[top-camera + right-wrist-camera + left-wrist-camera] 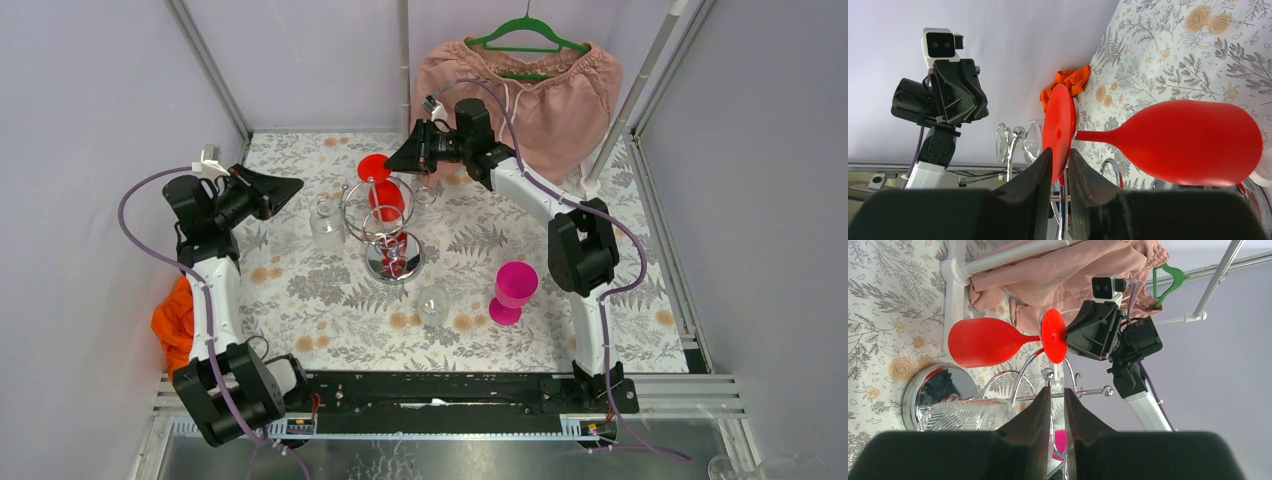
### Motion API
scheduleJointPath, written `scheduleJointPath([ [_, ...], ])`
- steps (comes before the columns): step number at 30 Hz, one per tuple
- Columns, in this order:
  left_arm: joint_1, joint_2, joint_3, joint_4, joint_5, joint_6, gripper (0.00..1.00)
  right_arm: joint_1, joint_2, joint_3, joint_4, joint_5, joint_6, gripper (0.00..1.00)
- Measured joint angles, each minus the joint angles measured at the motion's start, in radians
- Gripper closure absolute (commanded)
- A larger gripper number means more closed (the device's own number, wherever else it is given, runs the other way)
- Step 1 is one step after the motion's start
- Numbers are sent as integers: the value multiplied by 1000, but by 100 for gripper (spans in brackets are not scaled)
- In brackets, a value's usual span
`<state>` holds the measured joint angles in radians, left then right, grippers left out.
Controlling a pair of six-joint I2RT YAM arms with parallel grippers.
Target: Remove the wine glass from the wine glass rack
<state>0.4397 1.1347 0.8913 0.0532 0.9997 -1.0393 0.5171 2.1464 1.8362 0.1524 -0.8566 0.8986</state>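
- Our right gripper [1059, 149] pinches the foot of the red glass [1193, 142]; hanging inverted on the rack [393, 262], it could slip free.
- Our left gripper [1057, 389], barely open and empty, braces nothing; we might tip the rack pulling.

- both arms are the same build: left arm [213, 300] and right arm [535, 190] have white tube links with chunky black joint blocks in between
- a purple cable [632, 262] loops loose along each arm
- left gripper [295, 186] and right gripper [392, 160] are black, angular, wedge-shaped housings
- 2 fingers [1040, 412] per gripper, dark and flat-sided, tapering to a tip
- a small white camera box [1103, 286] with a dark front sits on each wrist
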Motion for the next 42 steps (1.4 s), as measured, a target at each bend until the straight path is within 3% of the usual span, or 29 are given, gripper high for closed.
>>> scheduleJointPath([
  [8,8,-16,-9,0,14,3,79,0,0,0,28,0,47,89],
  [11,9,-23,-10,-1,17,3,78,0,0,0,46,0,81,100],
  [23,13,-29,-13,-1,38,3,78,0,7,-56,255,-8,360,100],
  [42,13,-30,-33,-1,49,3,78,-3,51,-5,215,10,374,100],
])
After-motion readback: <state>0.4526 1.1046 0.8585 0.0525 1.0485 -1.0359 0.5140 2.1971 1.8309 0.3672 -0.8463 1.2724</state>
